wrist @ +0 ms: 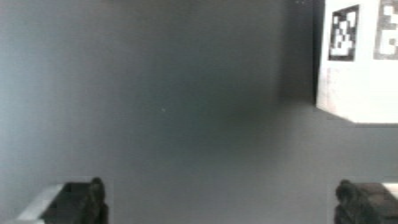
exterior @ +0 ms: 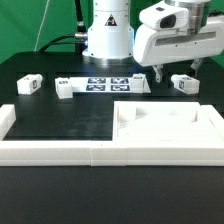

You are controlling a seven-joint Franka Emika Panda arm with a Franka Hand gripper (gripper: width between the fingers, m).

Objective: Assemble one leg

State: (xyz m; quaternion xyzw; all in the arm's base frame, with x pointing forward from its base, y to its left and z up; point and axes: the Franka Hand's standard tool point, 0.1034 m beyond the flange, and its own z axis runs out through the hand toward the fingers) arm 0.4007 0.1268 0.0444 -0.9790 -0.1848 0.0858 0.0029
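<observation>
Four small white legs with marker tags lie on the black table: one (exterior: 28, 85) at the exterior view's left, one (exterior: 66, 88) at either end of the marker board, one (exterior: 185, 82) at the right. My gripper (exterior: 177, 72) hangs just above the right leg, jaws wide open and empty. In the wrist view the gripper (wrist: 217, 205) shows only bare table between its dark fingertips (wrist: 71, 202). A white tagged block, apparently a leg (wrist: 356, 70), lies apart from the fingers at the frame's edge.
The marker board (exterior: 105, 83) lies at the back middle by the arm's base (exterior: 106, 35). A large flat white panel (exterior: 165, 125) with recessed corners sits front right. A long white border rail (exterior: 60, 150) runs along the front and left.
</observation>
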